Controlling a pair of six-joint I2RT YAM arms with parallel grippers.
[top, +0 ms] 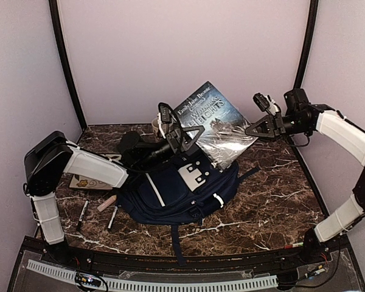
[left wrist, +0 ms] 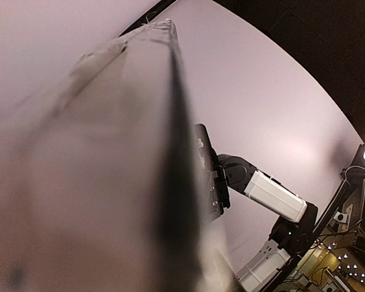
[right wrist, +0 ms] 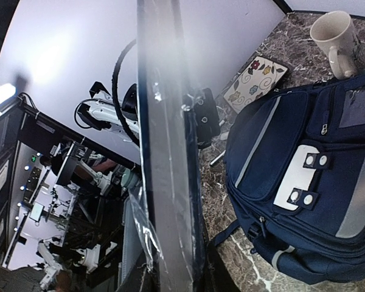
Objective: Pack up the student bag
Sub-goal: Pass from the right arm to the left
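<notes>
The student bag (top: 170,194) lies flat at the table's middle, navy with white stripes and a white buckle patch (right wrist: 298,176). Above its far end a plastic-wrapped book (top: 216,118) with a dark cover is held tilted in the air. My left gripper (top: 191,137) is shut on the book's lower left edge, and in the left wrist view the blurred book (left wrist: 109,182) fills most of the frame. On the book's right corner my right gripper (top: 250,129) is shut too. The right wrist view looks along the book's edge (right wrist: 167,182).
A white mug (top: 156,126) stands behind the bag. Left of the bag lie a patterned card (top: 85,181), two pens (top: 83,213) and a pinkish stick (top: 107,204). Walls close the back and both sides.
</notes>
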